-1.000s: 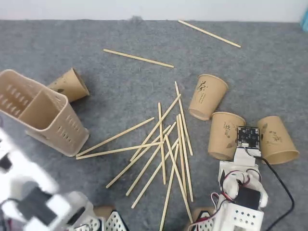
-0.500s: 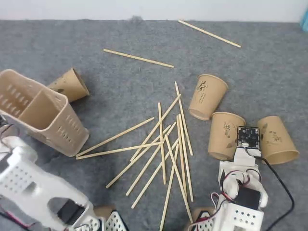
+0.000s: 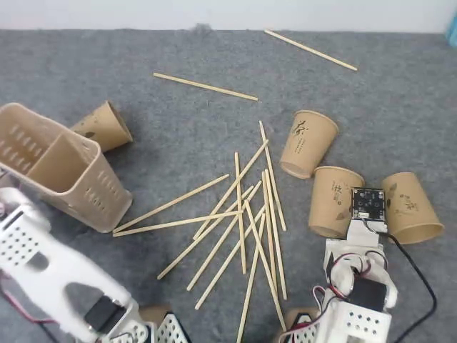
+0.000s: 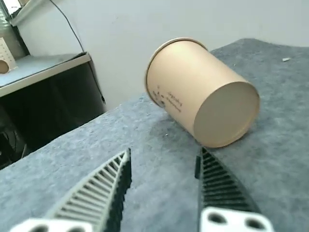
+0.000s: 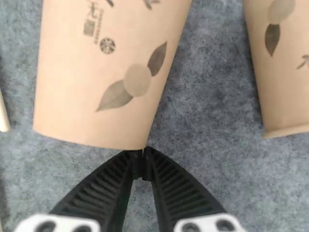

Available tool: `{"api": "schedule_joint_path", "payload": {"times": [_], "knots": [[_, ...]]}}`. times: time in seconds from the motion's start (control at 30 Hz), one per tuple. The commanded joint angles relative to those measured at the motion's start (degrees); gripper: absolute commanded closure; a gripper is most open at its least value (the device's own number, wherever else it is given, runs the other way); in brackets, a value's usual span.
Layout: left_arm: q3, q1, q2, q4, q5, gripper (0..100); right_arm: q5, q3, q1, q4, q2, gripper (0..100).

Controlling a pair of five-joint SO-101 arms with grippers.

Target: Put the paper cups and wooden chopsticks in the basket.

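Fingers of the right gripper (image 5: 143,153) sit pressed together just short of a paper cup (image 5: 108,67), idle. On the left gripper (image 4: 161,157) they stand apart, lined up on the tipped cup (image 4: 200,96), probably to grasp it. Chopsticks (image 3: 243,221) litter the counter (image 3: 400,107), and the basket (image 3: 93,189) lies beside that cup. The left arm has come down toward it in the last second.

Basket (image 3: 93,193) at left, one cup (image 3: 103,126) just behind it, chopsticks (image 3: 240,214) mid-table, three cups (image 3: 332,200) at right
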Motion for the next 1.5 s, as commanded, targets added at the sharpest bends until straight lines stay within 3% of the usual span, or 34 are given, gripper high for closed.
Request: {"api": "schedule_joint_path", "payload": {"times": [0.0,0.13,0.4,0.83,1.1,1.47], "knots": [[-11.3,1.6,4.7,0.4,-0.3,79,0.7,1.1,0.7,-0.7,-0.7,99.1],[-20.4,2.4,10.5,3.2,-0.3,79,0.7,1.1,0.7,-0.7,-0.7,99.1],[-45.5,2.3,20.2,25.7,0.2,79,0.7,1.1,0.7,-0.7,-0.7,99.1],[-73.0,3.4,39.9,26.2,-0.2,80,0.7,1.1,0.7,-0.7,-0.7,99.1],[-74.2,4.0,38.7,34.0,0.1,94,0.7,1.1,0.7,-0.7,-0.7,99.1],[-74.2,4.0,39.0,34.3,0.1,95,0.7,1.1,0.7,-0.7,-0.7,99.1]]}}
